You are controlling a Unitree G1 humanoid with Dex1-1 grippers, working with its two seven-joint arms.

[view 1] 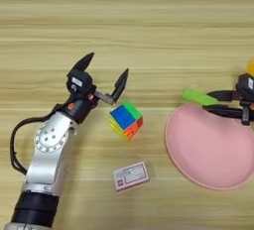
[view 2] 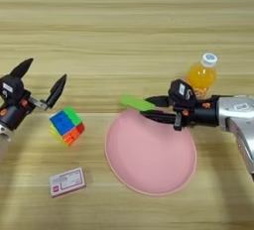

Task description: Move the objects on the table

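One green block (view 2: 136,102) is held in the air above the upper left rim of the pink plate (view 2: 149,159), pinched at its right end between the black fingers of the right gripper (view 2: 151,107), so it juts out past the rim over the table (view 2: 124,35). The table is light wood with plank grain running across, and it fills the whole view. On it there is one plate, one Rubik's cube (view 1: 125,119) well to the left of the plate, one orange-juice bottle (view 2: 202,76) with a white cap just above the plate's right side, and one small red-and-white card (view 1: 131,176) below the cube. The right arm reaches in from the right, held over the plate's upper edge. The left gripper (view 1: 105,73) is up-left of the cube, its two fingers spread wide and holding nothing, the forearm slanting down to the lower left.
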